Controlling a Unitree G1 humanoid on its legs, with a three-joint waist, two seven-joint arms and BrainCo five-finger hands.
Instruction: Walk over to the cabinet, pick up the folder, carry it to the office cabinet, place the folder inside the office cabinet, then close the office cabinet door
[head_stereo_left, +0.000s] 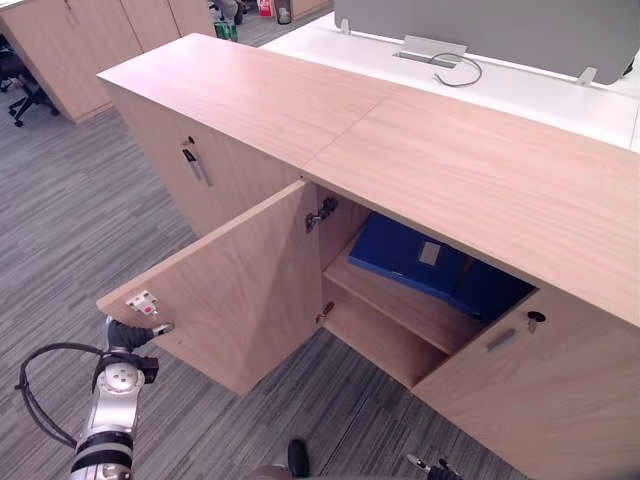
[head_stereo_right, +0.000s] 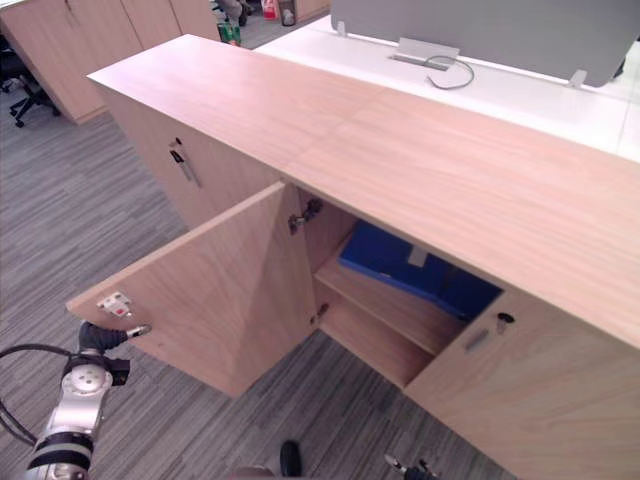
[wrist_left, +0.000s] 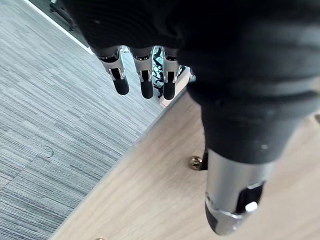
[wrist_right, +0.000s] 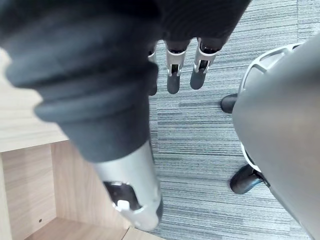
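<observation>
Grey carpet (head_stereo_left: 70, 220) is seen beneath the left hand (head_stereo_left: 128, 334), whose fingers are held straight at the open door (head_stereo_left: 240, 290) edge and partly hidden by it. The right hand (wrist_right: 174, 75) is hung slack, fingers straight. The blue folder (head_stereo_left: 405, 255) is laid on the office cabinet (head_stereo_left: 480, 170) shelf (head_stereo_left: 395, 298), its far end obscured.

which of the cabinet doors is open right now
The middle door, swung out wide, with the blue folder on the shelf behind it. The left door and the right door sit shut.

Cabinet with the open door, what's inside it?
A blue folder rests on the shelf; its right end and the space behind the closed door are hidden.
</observation>
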